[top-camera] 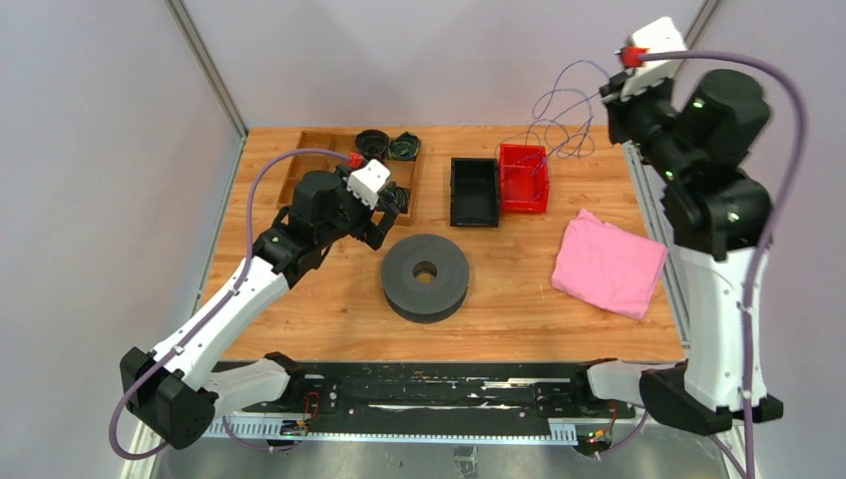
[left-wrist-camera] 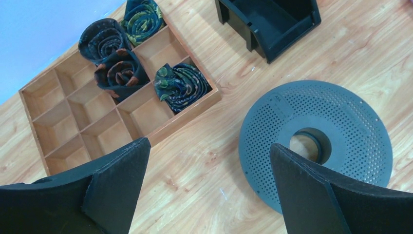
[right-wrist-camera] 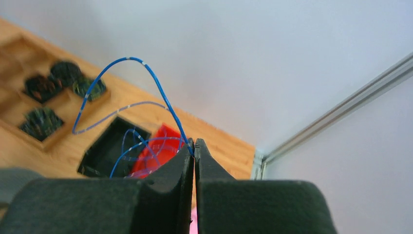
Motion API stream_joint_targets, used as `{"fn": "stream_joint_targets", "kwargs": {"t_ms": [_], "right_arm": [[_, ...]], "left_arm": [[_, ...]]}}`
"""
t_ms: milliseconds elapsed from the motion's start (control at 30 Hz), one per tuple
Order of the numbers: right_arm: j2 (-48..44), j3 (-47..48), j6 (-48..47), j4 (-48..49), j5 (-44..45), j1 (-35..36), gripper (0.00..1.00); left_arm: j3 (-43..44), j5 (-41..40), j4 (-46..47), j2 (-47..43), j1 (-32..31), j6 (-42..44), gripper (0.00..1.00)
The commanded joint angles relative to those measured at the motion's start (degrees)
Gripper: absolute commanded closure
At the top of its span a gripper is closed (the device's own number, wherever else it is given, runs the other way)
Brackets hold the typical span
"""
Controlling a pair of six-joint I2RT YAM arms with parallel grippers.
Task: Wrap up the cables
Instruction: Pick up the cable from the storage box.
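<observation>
Blue cable (right-wrist-camera: 165, 101) pinched at the right gripper (right-wrist-camera: 194, 145) tips; lift slowly, avoiding snags below. Left gripper (left-wrist-camera: 209, 146) gapes empty.

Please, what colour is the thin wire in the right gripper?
The thin flexible wire is blue with pale bands, clearest in the right wrist view.

Right end effector (right-wrist-camera: 194, 142) tight on the cables (right-wrist-camera: 160, 91), blue loops above red bin (right-wrist-camera: 156, 158).
</observation>
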Motion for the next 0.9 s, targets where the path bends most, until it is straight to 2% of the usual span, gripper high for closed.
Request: {"fn": "stream_joint_targets", "kwargs": {"t_ms": [0, 267, 400, 533, 633, 733, 867], "right_arm": [[-2.55, 10.5, 6.96, -4.8, -3.29, 0.88, 0.99], [-7.4, 20.22, 12.97, -5.69, -9.04, 0.85, 1.0], [-10.1, 18.49, 15.99, -6.53, -13.92, 0.64, 0.99], [-13.43, 6.62, 15.25, -7.23, -21.81, 0.56, 0.99], [-16.43, -5.83, 11.32, -8.67, -23.98, 0.58, 0.99], [-19.98, -22.09, 5.88, -7.83, -22.59, 0.56, 0.99], [-22.92, -38.73, 1.17, -5.18, -14.4, 0.58, 0.99]], "left_arm": [[-0.88, -1.8, 1.37, -0.78, 0.42, 3.01, 0.02], [-1.69, 1.02, 2.15, -0.66, 0.43, 4.63, 0.02], [-2.08, 3.85, 2.42, -0.77, 0.4, 4.75, 0.02], [-2.74, 4.36, 2.94, -0.78, 0.4, 4.5, 0.02], [-3.14, 4.13, 3.25, -0.77, 0.42, 4.69, 0.02], [-3.66, 4.56, 3.77, -0.86, 0.43, 4.68, 0.02], [-4.02, 4.9, 4.09, -0.95, 0.43, 4.71, 0.02]]}}
